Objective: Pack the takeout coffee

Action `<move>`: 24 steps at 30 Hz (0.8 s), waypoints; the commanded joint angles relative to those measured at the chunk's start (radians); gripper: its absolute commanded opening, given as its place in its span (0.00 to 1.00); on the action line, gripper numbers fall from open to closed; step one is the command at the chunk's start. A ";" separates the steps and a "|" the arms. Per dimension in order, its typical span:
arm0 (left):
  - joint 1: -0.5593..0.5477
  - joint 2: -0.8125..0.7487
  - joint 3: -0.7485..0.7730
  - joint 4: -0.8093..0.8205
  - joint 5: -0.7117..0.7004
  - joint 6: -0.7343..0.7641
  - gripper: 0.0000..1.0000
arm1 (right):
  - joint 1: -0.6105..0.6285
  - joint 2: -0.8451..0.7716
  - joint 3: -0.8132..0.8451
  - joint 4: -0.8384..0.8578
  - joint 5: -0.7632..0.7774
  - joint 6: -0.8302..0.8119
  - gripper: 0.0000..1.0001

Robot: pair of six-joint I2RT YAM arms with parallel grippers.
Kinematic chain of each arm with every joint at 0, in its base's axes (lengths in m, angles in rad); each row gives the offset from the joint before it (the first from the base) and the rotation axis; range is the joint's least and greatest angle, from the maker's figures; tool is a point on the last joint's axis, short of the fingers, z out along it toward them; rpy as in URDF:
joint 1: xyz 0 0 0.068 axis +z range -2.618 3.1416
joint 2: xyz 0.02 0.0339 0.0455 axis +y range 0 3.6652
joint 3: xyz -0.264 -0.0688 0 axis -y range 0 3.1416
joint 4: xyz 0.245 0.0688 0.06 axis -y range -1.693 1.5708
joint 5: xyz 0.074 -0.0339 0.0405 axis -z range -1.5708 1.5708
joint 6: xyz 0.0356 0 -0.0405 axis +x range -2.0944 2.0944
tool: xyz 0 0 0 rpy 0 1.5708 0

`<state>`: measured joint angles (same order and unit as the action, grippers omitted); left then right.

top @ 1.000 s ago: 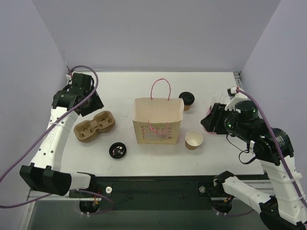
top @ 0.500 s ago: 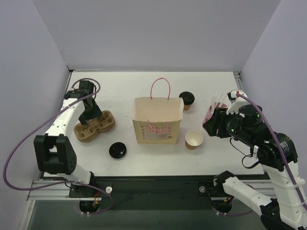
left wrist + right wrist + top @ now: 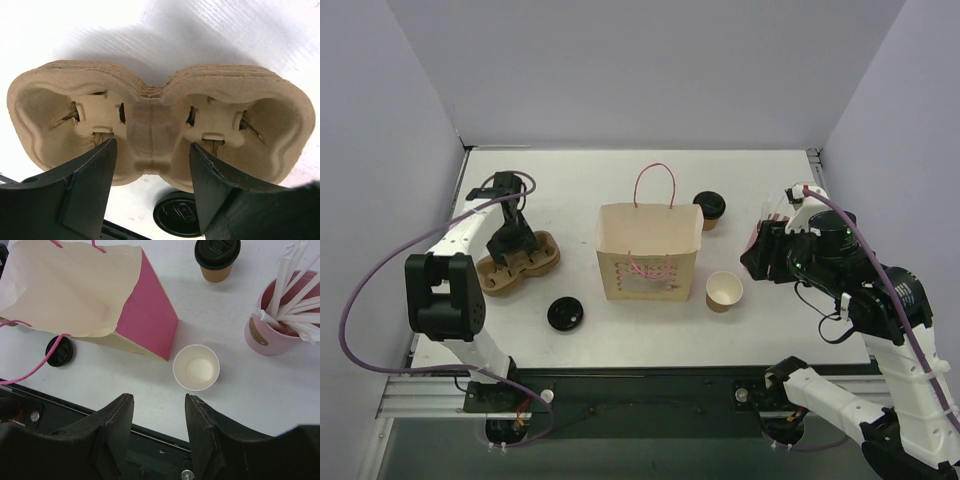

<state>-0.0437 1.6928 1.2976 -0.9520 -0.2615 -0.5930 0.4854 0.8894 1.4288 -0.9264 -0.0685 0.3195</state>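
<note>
- White table top (image 3: 570, 180) fills the scene, with plain lavender walls on the left, far and right sides.
- A paper bag (image 3: 648, 250) stands upright in the middle of the table. Its mouth is open and its thin pink handles stick up. In the right wrist view its side panel is pink.
- The takeout coffee (image 3: 709, 208) stands upright on the table just beside the far right corner of the bag, with its black lid on. It is outside the bag and well apart from both grippers. The right wrist view shows it also (image 3: 217, 257), at the far edge of that picture.
- An open cup (image 3: 724, 291) with no lid stands near the bag's near right corner, and its inside is cream-white.
- A loose lid (image 3: 565, 313) lies flat on the table, at the near left of the bag.
- A pink cup (image 3: 275, 325) full of white straws stands at the right, between the coffee and the right arm.
- A cardboard cup carrier (image 3: 520, 262) with two hollows lies left of the bag, and both hollows hold nothing.
- The left gripper (image 3: 508, 243) hangs over the carrier with its fingers spread apart, one on each side of the narrow middle part. I cannot tell if they touch the cardboard.
- The right gripper (image 3: 159, 400) is above the table at the right, near the open cup. Its fingers are apart and nothing is between them.
</note>
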 commanded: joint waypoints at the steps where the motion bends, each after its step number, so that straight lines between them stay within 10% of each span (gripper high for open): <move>1: 0.013 0.021 0.035 0.038 -0.019 0.024 0.69 | 0.004 0.020 0.039 -0.014 0.024 0.004 0.46; 24: 0.018 -0.027 0.071 0.013 -0.007 0.053 0.51 | 0.004 0.037 0.055 -0.019 0.032 0.007 0.46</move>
<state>-0.0299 1.7382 1.3251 -0.9257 -0.2607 -0.5449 0.4854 0.9207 1.4528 -0.9283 -0.0559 0.3321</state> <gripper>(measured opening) 0.517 0.457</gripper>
